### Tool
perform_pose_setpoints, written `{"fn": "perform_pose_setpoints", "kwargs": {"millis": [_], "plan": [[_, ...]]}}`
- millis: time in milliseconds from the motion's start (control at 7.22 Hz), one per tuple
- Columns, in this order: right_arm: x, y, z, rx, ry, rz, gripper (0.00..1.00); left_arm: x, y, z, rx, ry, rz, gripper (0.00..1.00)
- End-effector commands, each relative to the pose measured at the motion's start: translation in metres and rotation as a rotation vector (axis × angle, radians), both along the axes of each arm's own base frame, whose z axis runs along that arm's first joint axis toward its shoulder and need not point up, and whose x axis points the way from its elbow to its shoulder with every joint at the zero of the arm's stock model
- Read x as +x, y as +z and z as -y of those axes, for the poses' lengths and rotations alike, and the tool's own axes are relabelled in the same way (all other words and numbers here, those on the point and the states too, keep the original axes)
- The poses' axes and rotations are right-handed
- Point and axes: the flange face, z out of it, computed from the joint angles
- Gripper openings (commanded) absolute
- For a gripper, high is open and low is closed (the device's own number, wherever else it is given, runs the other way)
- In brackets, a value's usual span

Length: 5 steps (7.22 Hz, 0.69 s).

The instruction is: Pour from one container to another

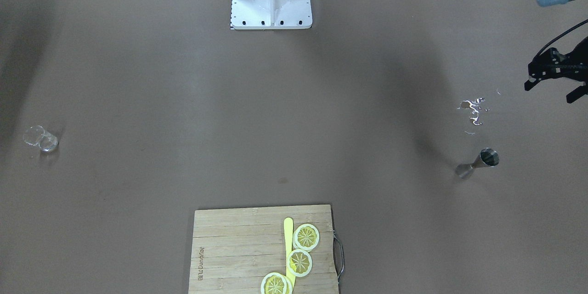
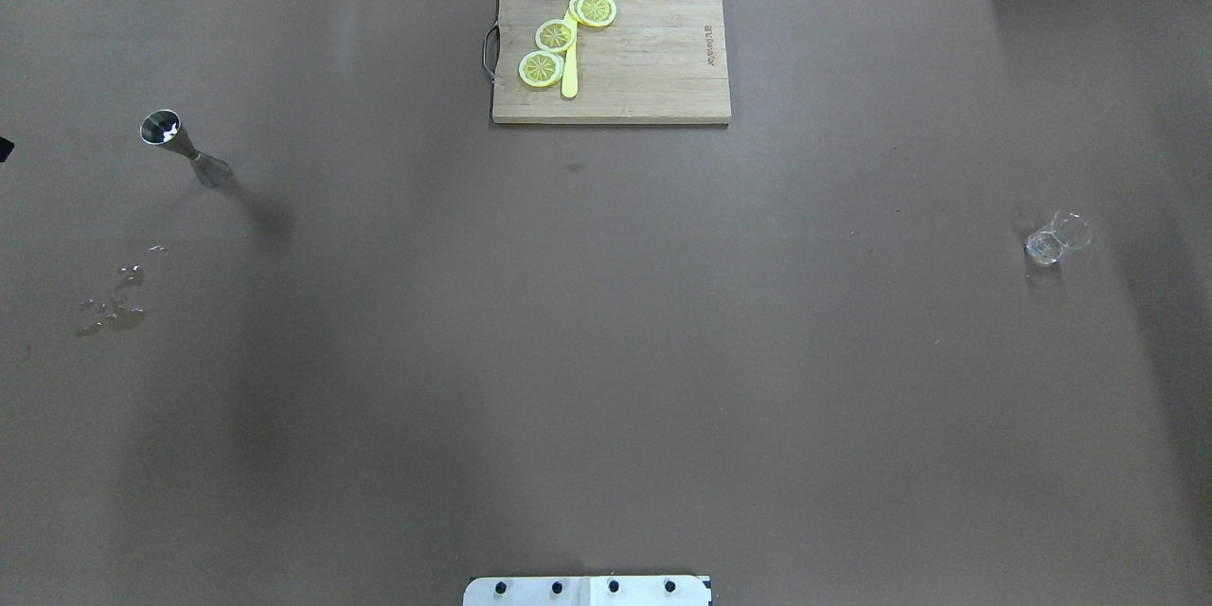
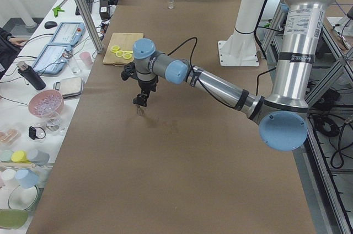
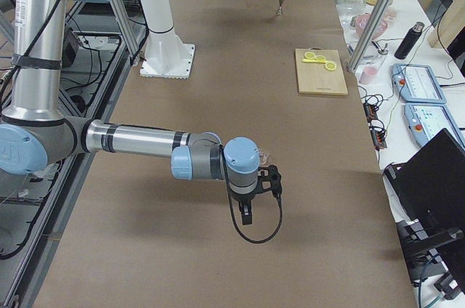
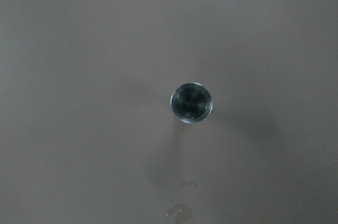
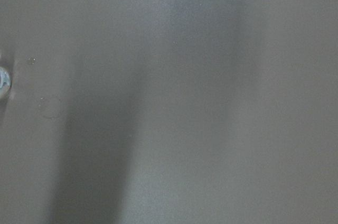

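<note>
Cutting board (image 1: 239, 248) edge-cropped, clear glass (image 1: 41, 138) faint.

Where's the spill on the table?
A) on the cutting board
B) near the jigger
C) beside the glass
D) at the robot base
B: the wet patch lies close to the jigger, at the opposite end of the table from the glass. The cutting board shows no liquid.
</note>
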Motion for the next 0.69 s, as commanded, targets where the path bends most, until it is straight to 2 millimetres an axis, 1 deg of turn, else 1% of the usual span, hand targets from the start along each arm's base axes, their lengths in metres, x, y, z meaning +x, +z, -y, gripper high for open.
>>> {"fn": "perform_pose_setpoints", "kwargs": {"millis": [0, 139, 277, 416, 554], "plan": [[0.000, 0.000, 0.000, 0.001, 0.000, 0.000, 1.00, -0.042, 0.057, -0.027, -0.111, -0.058, -0.001, 0.98], [0.000, 0.000, 0.000, 0.000, 0.000, 0.000, 1.00, -0.057, 0.074, -0.039, -0.146, -0.085, 0.003, 0.98], [0.000, 0.000, 0.000, 0.001, 0.000, 0.000, 1.00, -0.069, 0.088, -0.046, -0.172, -0.108, 0.008, 0.98], [0.000, 0.000, 0.000, 0.001, 0.000, 0.000, 1.00, -0.073, 0.104, -0.063, -0.170, -0.092, 0.013, 0.98], [0.000, 0.000, 0.000, 0.000, 0.000, -0.002, 1.00, -0.095, 0.132, -0.079, -0.088, -0.025, 0.019, 0.98]]}}
